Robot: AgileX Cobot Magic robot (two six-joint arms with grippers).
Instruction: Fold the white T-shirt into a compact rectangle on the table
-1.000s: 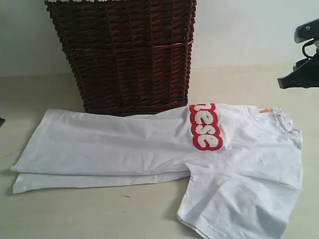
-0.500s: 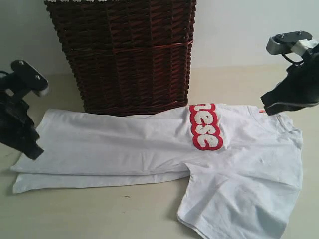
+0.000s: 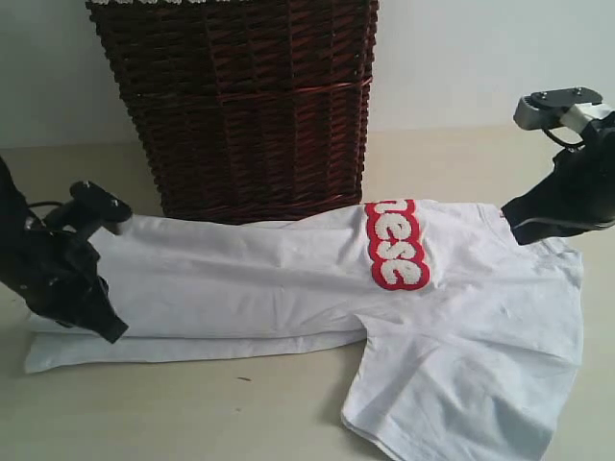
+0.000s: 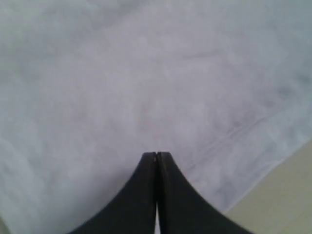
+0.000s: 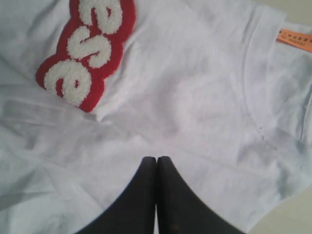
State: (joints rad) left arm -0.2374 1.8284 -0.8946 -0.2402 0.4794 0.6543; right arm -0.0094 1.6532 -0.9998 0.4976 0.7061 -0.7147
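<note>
The white T-shirt (image 3: 288, 279) lies on the table (image 3: 144, 413), its body folded lengthwise and one sleeve spread toward the front right. Its red band with fuzzy white letters (image 3: 394, 245) faces up, also in the right wrist view as the red band (image 5: 87, 48), with the orange neck tag (image 5: 295, 40) near the collar. My left gripper (image 3: 106, 331) hangs over the shirt's hem end at the left; it is shut (image 4: 156, 154) with nothing between its fingers, over white cloth. My right gripper (image 3: 514, 221) hovers by the collar, shut (image 5: 156, 158) and empty.
A tall dark brown wicker basket (image 3: 245, 106) with a lace-trimmed liner at its top stands right behind the shirt's middle. A pale wall runs behind the table. Bare cream surface shows along the front left (image 3: 115, 423) and at the hem corner (image 4: 282, 195).
My left arm has swung in and down from the left edge onto the shirt's hem end. My right arm has moved down toward the collar since half a second ago, after entering from the right.
</note>
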